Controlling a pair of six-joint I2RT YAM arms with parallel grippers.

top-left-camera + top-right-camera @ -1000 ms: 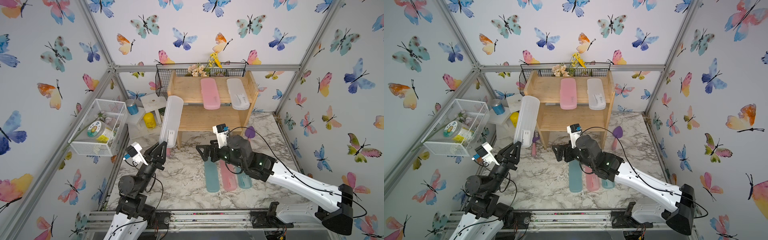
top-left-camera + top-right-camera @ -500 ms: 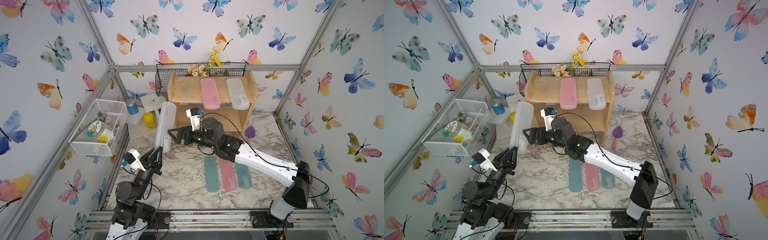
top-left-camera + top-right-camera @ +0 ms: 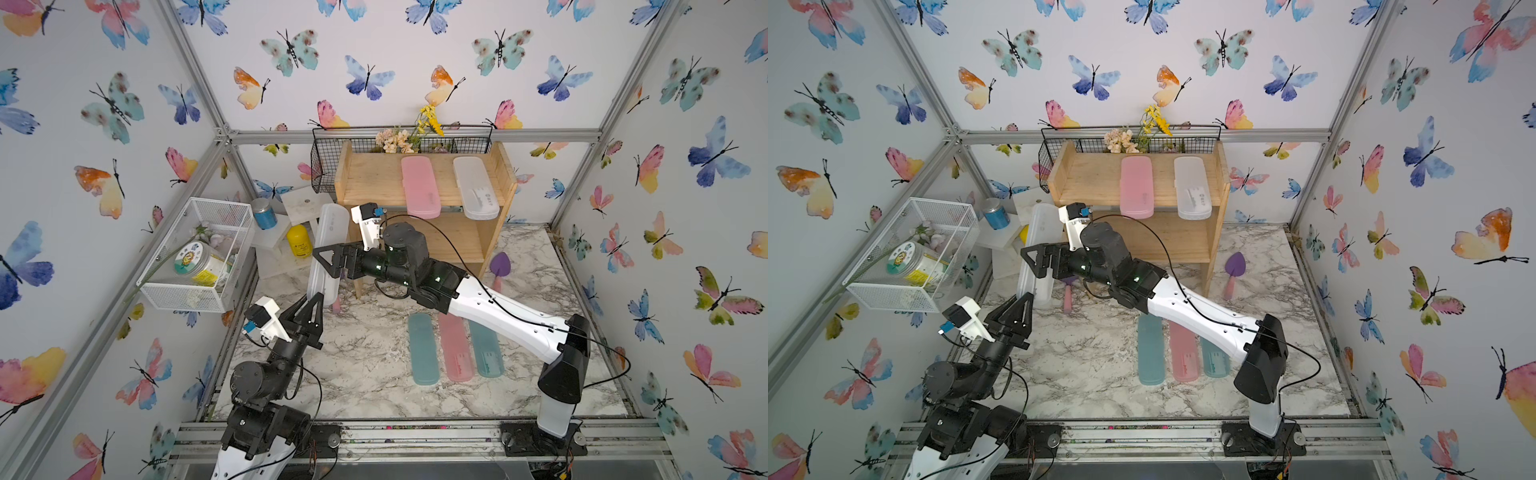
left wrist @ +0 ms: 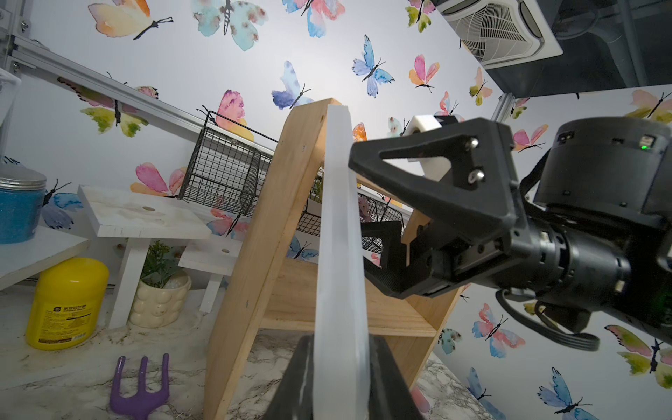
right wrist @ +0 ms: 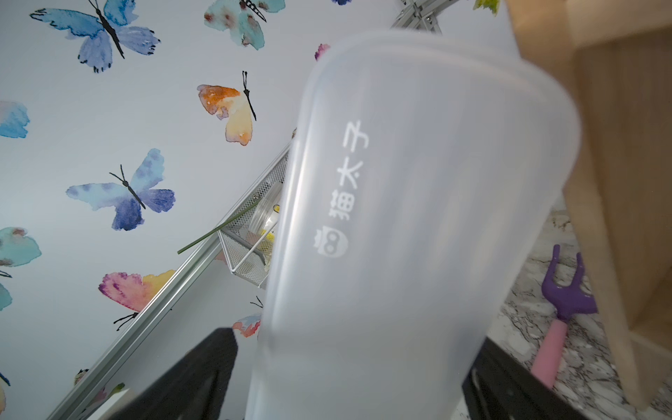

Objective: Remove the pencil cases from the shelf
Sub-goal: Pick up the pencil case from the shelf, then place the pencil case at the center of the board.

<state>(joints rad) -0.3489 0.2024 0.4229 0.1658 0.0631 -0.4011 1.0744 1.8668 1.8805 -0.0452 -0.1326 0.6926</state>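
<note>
A: Where is the frosted white case (image 3: 331, 237) being held?
B: It is being gripped upright by the left gripper (image 3: 318, 296), beside the shelf (image 3: 374, 178); it is being straddled by the wide-open right gripper (image 3: 325, 262).

**Legible markings: 1 entry**

1. Frosted white pencil case (image 5: 418, 218), right wrist view: white print running lengthwise on its broad face, an owl-like emblem followed by 3 Chinese characters, 猫太子

Print present but unreadable:
- yellow bottle (image 4: 67, 303): label with small dark lines
- jar (image 3: 195, 266) in the white wire basket (image 3: 166, 291): round cartoon lid label, lettering blurred
- frosted case (image 3: 476, 187) on the shelf (image 3: 374, 183): small dark mark near its front end
- pink case (image 3: 455, 347) and teal case (image 3: 486, 349) on the tabletop (image 3: 365, 374): small labels, too fine to read
</note>
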